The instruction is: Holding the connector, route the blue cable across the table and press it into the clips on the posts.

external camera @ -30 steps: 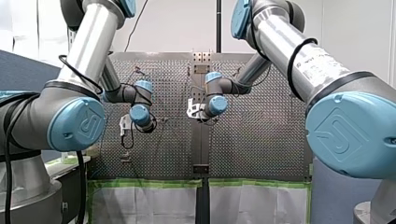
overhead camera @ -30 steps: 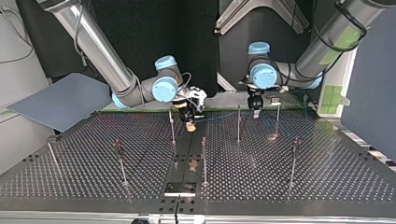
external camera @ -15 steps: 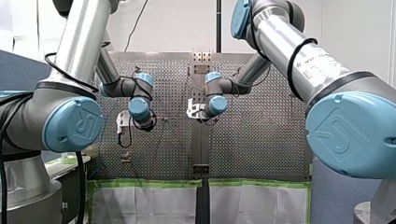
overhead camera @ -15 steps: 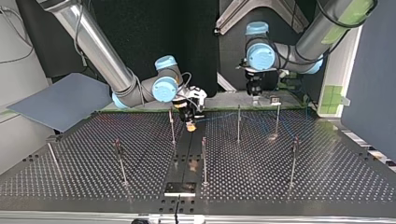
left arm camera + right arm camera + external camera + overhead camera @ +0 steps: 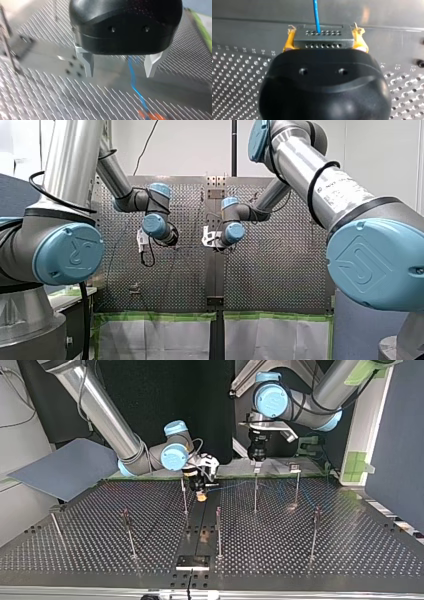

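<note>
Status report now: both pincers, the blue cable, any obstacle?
Left pincer open over blue cable, not gripping. Right pincer shut on connector, cable leading out. Top view: one post stands under left pincer.

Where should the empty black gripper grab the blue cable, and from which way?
Probably on the bare stretch of blue cable away from the connector, coming down from above. It is thin and runs under my left gripper, between its open fingers, so they can close on its two sides.
</note>
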